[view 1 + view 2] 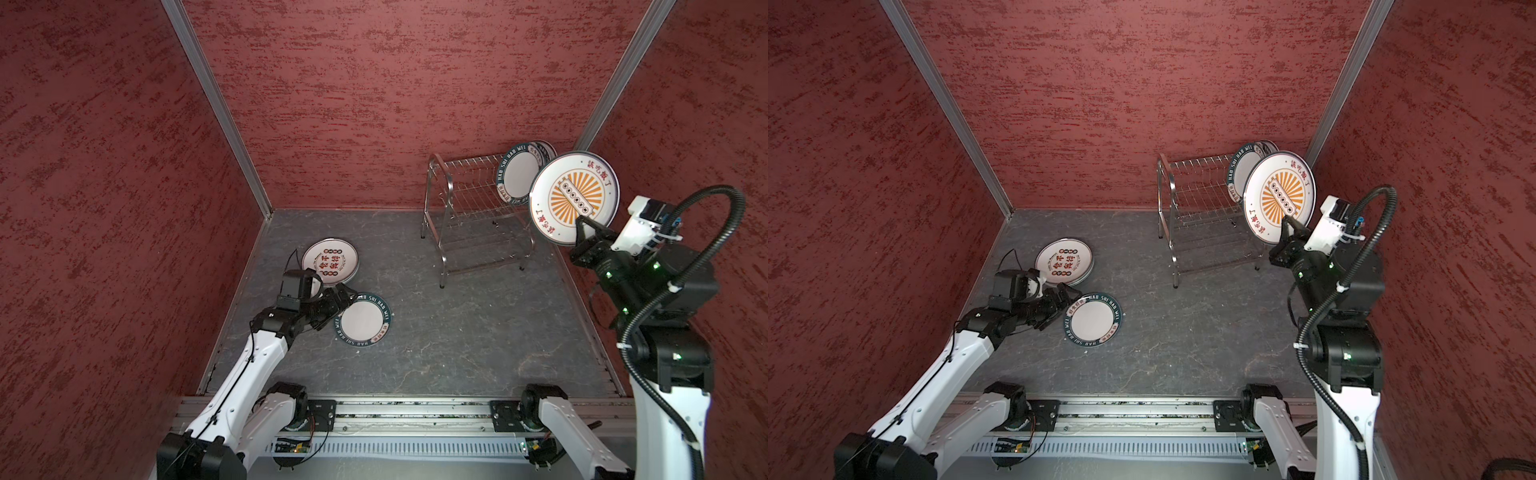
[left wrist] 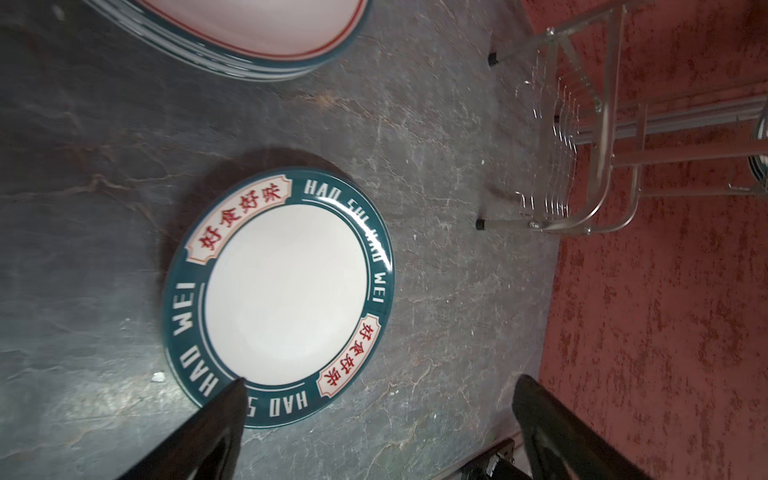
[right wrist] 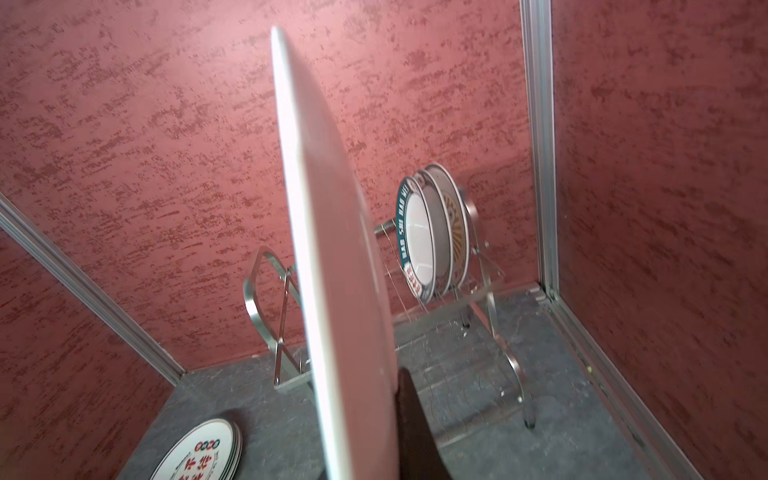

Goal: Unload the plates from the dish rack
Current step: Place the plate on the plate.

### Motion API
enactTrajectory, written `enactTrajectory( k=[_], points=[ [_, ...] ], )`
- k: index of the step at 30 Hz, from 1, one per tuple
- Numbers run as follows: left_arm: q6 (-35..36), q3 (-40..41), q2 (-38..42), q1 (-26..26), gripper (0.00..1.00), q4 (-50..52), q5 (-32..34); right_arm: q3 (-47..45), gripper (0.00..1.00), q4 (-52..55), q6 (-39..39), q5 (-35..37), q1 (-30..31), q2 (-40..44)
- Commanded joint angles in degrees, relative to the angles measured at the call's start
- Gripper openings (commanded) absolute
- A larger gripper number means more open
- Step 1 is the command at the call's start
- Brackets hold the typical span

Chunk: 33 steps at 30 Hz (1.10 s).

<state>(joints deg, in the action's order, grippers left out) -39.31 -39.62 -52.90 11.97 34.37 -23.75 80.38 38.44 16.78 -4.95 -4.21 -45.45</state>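
Both top views show the right gripper [image 1: 581, 231] clamped on the lower rim of the sunburst plate [image 1: 573, 193]. The plate is held upright in the air and covers the right end of the dish rack [image 1: 469, 208]. In the right wrist view it stands edge-on and hides the rack's middle.

Count of plates in rack [image 3: 432, 237]: three, standing in the upper shelf at the right end, the front one teal-rimmed.

On the table [image 1: 457, 340]: one teal-rimmed plate [image 1: 363, 319] lying flat, and just beside it one stack of character plates [image 1: 330, 261], number in stack not determinable.

Status of left gripper [image 1: 347, 300]: spread wide, empty, above the flat plate's far left rim.

Red walls [image 1: 374, 104] enclose three sides.
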Motion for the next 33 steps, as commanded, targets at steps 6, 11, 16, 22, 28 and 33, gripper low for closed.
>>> enactTrajectory(
  k=[6, 11, 16, 22, 28, 33],
  points=[
    [0.6, -5.3, -2.2, 9.5, 0.99, -3.0, 6.5, -9.3, 0.02, 13.6, 5.0, -1.1, 0.3, 6.6],
    [-0.2, -6.4, -5.3, 14.0, 0.99, -5.5, 8.1, -15.8, 0.02, 17.7, 7.4, -6.8, 0.3, 9.4],
    [-0.7, -7.8, -8.7, 18.3, 0.99, -7.6, 9.4, -21.2, 0.02, 16.9, 8.9, -18.5, 0.3, 9.4],
    [-2.2, -8.3, -11.9, 21.3, 1.0, -10.3, 9.9, -28.4, 0.02, 11.2, 11.5, -31.3, 0.3, 7.5],
    [-3.3, -8.3, -13.8, 23.0, 1.0, -13.3, 8.8, -35.1, 0.02, 2.3, 15.3, -40.5, 0.3, 5.4],
    [-4.7, -8.4, -16.2, 23.8, 1.0, -16.7, 6.7, -38.0, 0.02, -3.6, 17.2, -46.1, 0.3, 2.1]
  ],
)
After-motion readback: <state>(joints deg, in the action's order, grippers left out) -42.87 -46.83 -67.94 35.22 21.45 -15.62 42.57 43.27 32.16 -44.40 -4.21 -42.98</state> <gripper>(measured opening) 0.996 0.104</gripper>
